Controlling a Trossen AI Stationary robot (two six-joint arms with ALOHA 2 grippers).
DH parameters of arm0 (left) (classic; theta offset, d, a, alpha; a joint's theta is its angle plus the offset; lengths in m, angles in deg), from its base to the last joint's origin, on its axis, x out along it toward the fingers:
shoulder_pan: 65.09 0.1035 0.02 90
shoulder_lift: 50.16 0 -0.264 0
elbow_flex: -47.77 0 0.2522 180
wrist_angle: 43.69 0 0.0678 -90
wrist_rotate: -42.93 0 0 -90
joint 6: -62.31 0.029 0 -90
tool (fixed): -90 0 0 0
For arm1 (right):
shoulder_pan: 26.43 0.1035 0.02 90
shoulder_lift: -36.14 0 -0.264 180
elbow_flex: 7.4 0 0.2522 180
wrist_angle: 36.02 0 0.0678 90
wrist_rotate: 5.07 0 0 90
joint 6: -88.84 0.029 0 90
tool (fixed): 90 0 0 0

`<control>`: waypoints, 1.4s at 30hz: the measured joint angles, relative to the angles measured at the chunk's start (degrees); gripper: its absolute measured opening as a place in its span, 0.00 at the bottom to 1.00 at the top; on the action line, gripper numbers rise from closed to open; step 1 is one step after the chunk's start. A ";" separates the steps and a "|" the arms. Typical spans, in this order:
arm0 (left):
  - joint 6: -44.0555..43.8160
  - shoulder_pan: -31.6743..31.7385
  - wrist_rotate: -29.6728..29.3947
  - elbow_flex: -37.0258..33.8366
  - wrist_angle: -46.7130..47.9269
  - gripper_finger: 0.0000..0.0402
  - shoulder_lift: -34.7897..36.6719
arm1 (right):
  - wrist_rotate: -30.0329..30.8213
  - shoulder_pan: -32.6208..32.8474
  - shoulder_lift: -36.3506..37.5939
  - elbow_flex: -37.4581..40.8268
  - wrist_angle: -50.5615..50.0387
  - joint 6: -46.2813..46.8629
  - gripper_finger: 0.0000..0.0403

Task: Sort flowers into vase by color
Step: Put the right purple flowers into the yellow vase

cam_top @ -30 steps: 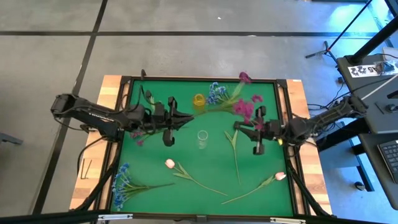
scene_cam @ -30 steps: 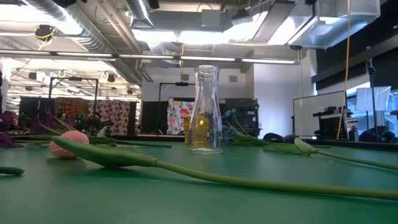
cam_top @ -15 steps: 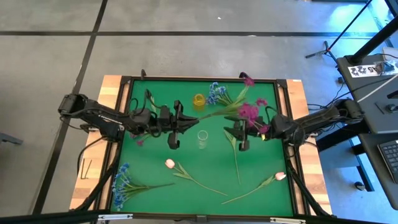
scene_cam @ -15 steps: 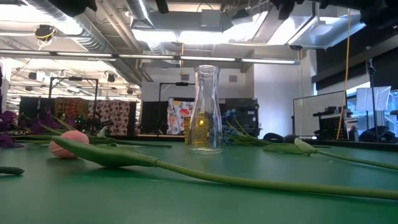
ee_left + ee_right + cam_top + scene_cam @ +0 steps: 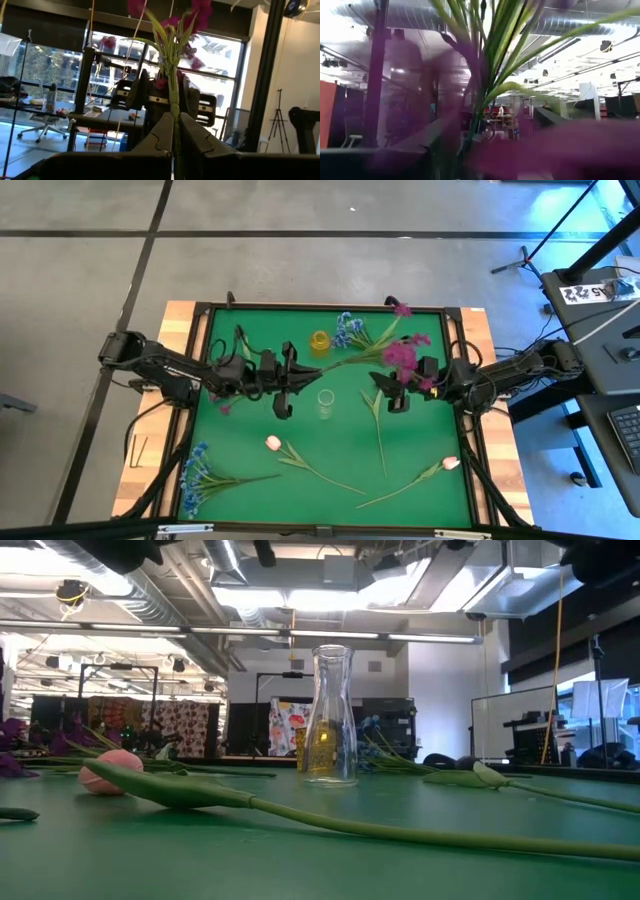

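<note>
While the left gripper (image 5: 296,370) clamps the purple flower's (image 5: 400,357) stem, the right gripper (image 5: 385,385) hangs open alongside.

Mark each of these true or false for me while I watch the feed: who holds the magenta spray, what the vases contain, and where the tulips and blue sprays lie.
1. The left gripper is shut on the magenta spray stem. True.
2. The clear vase already holds a flower. False: it stands empty mid-table.
3. Two tulips lie on the mat, one front-left of centre, one front-right. True.
4. The right gripper is clamped tight on the stem. False: its fingers stand open beside the blossoms.
5. Both blue sprays sit in the yellow vase. False: one lies at the front-left corner, one beside that vase.
</note>
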 joint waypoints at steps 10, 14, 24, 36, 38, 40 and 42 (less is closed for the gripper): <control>-1.05 -0.02 0.00 3.29 0.25 0.02 -5.41 | -4.86 -2.72 -5.43 -4.77 -3.58 3.47 0.62; -1.31 -0.02 0.02 3.27 0.92 0.02 -5.37 | -4.85 -2.60 -5.90 -4.94 -3.97 3.46 0.62; -1.52 -0.31 -0.93 3.27 0.93 0.02 -5.37 | -3.91 -2.60 -5.92 -4.94 -3.44 3.39 0.52; -2.60 -0.31 -1.68 3.27 1.54 0.04 -5.37 | -5.03 -2.60 -5.92 -4.94 -3.95 3.43 0.10; -2.60 -0.29 -1.96 3.27 2.45 0.06 -5.33 | -5.13 -2.57 -5.92 -4.94 -4.43 3.23 0.04; -2.80 -0.36 -3.29 3.27 3.09 0.09 -5.33 | -5.10 -2.56 -5.90 -4.94 -5.22 2.90 0.03; -2.79 -0.39 -3.74 3.27 3.48 0.13 -5.33 | -5.04 -2.58 -5.91 -4.92 -6.01 2.82 0.04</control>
